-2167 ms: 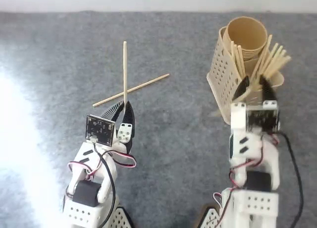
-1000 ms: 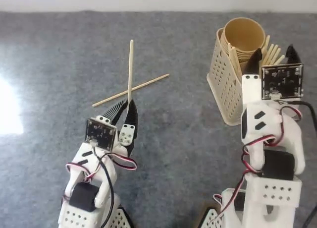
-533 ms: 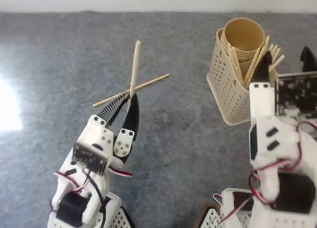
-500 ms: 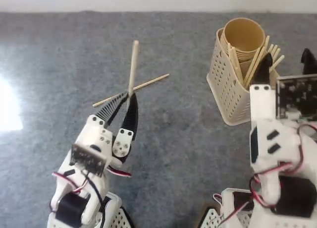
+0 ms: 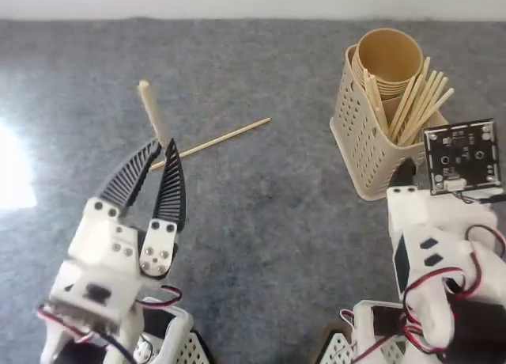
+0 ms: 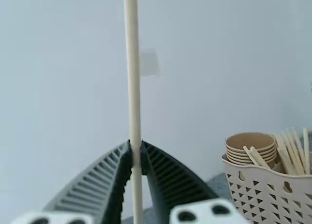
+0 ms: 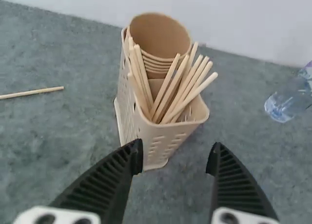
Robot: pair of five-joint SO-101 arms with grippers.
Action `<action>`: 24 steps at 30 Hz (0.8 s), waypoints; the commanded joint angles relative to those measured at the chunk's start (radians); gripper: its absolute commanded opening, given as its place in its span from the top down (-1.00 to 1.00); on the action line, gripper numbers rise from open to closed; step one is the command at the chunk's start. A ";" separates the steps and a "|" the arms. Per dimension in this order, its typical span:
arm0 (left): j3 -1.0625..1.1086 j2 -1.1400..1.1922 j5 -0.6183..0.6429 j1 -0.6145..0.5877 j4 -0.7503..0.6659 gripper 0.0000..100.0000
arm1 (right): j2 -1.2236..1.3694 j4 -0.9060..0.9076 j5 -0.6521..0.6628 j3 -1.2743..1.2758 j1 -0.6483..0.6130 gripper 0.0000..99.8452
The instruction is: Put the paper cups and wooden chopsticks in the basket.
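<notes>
My left gripper [image 5: 162, 148] is shut on a wooden chopstick [image 5: 150, 112] and holds it raised off the grey table; in the left wrist view the chopstick [image 6: 132, 87] stands upright between the fingertips of the left gripper [image 6: 136, 153]. A second chopstick [image 5: 213, 143] lies flat on the table. The cream basket [image 5: 360, 134] at the back right holds stacked paper cups [image 5: 390, 57] and several chopsticks [image 5: 417, 107]. My right gripper [image 7: 174, 156] hangs open just in front of the basket [image 7: 161, 131], with nothing between its fingers.
A clear plastic bottle [image 7: 291, 95] lies on the table beyond the basket, on its far side from the loose chopstick [image 7: 31, 92]. A pale wall runs along the table's back edge. Grey table surface lies open between the two arms.
The left arm has lifted the chopstick off the table and tilted it up. The right arm has drawn back from over the basket toward the front.
</notes>
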 commanded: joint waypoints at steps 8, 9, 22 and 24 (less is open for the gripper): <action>-0.460 0.641 0.104 0.115 0.057 0.97 | 0.008 0.088 0.074 0.021 0.156 0.55; -0.487 0.689 0.104 0.141 0.057 0.97 | 0.008 0.085 0.089 0.034 0.173 0.55; -0.748 1.138 0.104 0.325 0.020 0.97 | -0.501 0.031 0.226 0.480 0.191 0.55; -0.748 1.178 0.104 0.350 -0.018 0.97 | -0.562 0.035 0.252 0.500 0.191 0.55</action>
